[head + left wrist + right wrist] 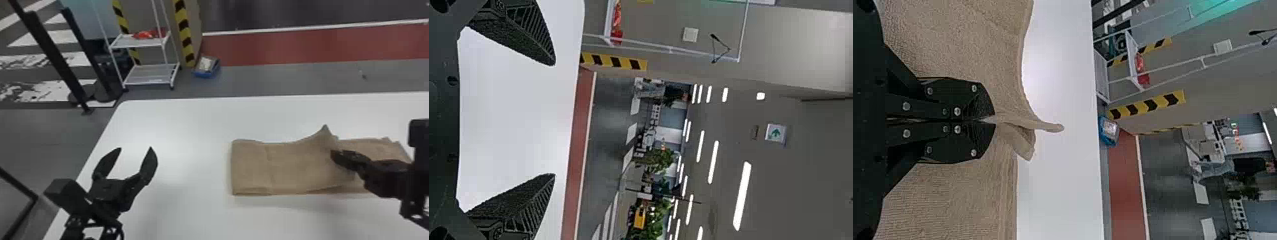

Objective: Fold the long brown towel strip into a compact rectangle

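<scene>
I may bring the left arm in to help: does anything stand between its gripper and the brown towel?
Nothing visible does: white tabletop separates the left gripper from the towel, and the right gripper, clamping the towel, is farther right.

The black 2-fingered right gripper [334, 155] hides part of the long brown towel strip [281, 169] in the head view, and the fabric between its fingertips is out of sight. The smooth white table [191, 127] is cut off at the right and bottom edges — the red items [146, 34] on the white metal cart [148, 75] are too blurred to identify.
</scene>
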Controlling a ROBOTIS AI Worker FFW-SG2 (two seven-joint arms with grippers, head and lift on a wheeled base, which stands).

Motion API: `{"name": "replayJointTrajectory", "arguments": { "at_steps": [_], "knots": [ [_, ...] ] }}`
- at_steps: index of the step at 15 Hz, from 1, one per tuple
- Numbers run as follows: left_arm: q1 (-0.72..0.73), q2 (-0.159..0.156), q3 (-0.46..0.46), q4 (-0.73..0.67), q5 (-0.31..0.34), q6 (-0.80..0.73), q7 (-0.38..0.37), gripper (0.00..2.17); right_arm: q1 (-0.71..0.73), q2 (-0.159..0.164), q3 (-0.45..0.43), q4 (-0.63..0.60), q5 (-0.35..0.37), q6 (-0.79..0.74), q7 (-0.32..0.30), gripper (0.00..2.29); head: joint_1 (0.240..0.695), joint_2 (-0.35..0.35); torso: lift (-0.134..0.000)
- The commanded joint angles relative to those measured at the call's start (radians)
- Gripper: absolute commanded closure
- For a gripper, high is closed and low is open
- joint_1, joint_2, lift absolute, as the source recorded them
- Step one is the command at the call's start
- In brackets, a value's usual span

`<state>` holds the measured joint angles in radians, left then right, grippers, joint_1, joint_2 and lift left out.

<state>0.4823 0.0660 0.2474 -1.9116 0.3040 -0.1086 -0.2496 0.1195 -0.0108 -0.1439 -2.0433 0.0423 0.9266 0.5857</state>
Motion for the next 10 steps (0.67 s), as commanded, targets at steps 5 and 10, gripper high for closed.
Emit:
{"name": "replayJointTrajectory", "arguments": {
  "at_steps": [5,10],
  "knots": [
    [-0.005,0.0,0.0,0.065,-0.029,-0.125,0.015,0.08,0.006,-0.001,-0.04,-0.029,-0.032,0.024,0.006,1.13,0.695,0.17,-0.125],
    [0.006,0.018,0.006,0.066,-0.054,-0.119,-0.069,0.08,0.049,-0.001,-0.112,-0.06,-0.053,0.048,0.014,1.13,0.695,0.122,-0.125]
  ]
}}
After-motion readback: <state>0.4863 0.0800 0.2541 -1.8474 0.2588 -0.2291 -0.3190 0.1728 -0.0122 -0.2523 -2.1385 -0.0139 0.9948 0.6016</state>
